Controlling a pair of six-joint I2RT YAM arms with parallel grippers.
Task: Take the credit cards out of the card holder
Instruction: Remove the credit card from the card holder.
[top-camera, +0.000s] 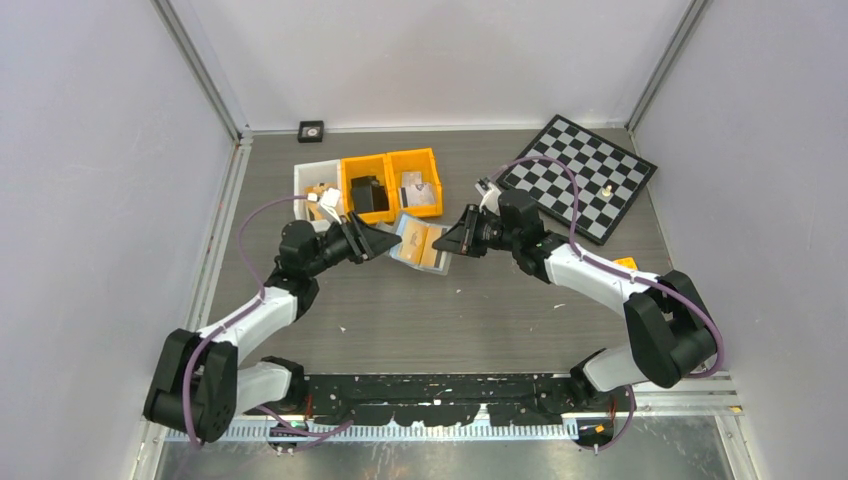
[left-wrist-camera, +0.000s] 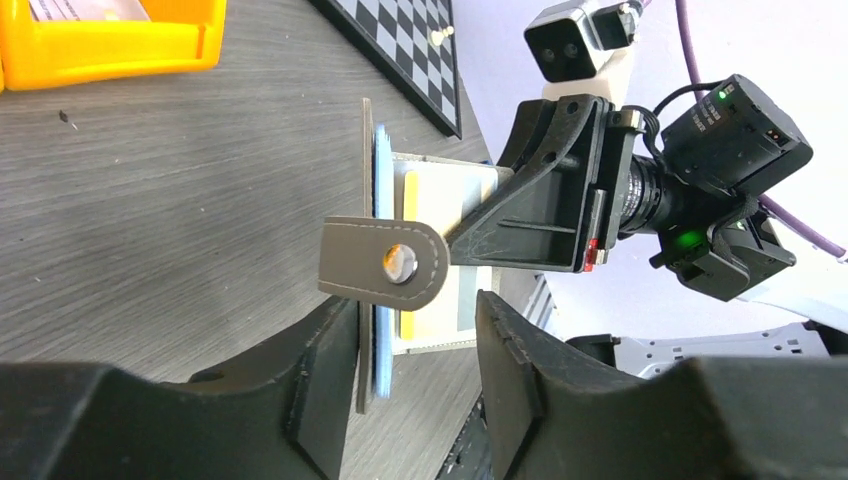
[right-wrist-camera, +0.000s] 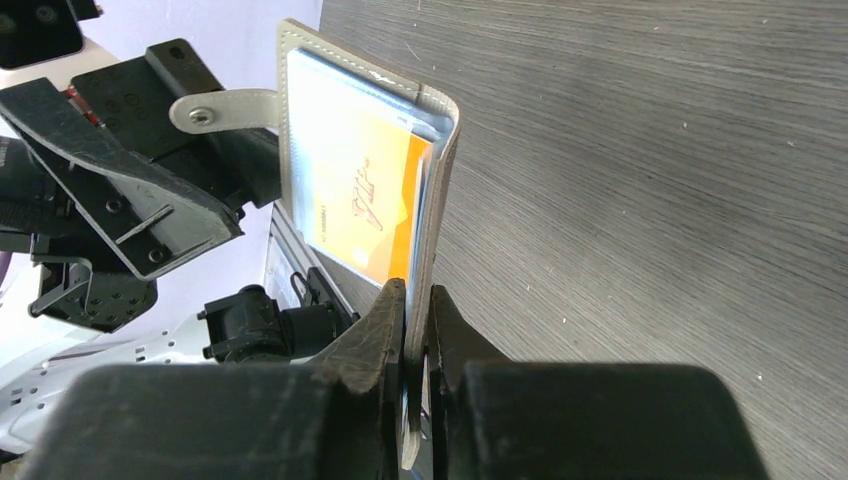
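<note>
Left of centre, the left gripper (left-wrist-camera: 417, 320) has its fingers (left-wrist-camera: 325, 370) spread either side of the far end of the card holder (top-camera: 420, 243) (whether they press on it I cannot tell). The holder sits open at mid-frame between the two grippers, just below the orange bins (top-camera: 392, 182). The credit cards (right-wrist-camera: 362, 200) are inside it, both orange-tan. Right of it, the right gripper (right-wrist-camera: 415, 305) is clamped on the holder's near edge.
</note>
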